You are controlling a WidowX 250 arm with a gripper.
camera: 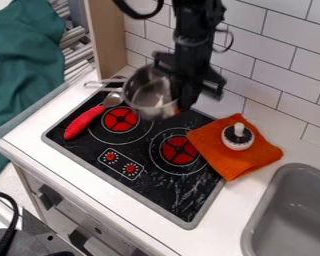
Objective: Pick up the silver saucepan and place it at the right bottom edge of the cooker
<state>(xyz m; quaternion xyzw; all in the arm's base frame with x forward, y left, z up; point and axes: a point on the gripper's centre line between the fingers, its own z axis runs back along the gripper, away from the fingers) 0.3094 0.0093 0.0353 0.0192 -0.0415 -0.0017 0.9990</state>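
The pincer (179, 103) is clamped on the rim of the silver saucepan (146, 93), which hangs tilted just beside it, above the cooker (153, 189). Its handle (110, 82) points away from the pincer, likely leaving that grip unobstructed for carrying.

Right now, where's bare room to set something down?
Bare: the cooker's bottom-right corner, between control panel, right burner and grey rim; also the white counter between that corner and the sink. Crowded: the cooker's back, with gripper and saucepan over it, spoon left, orange cloth right.
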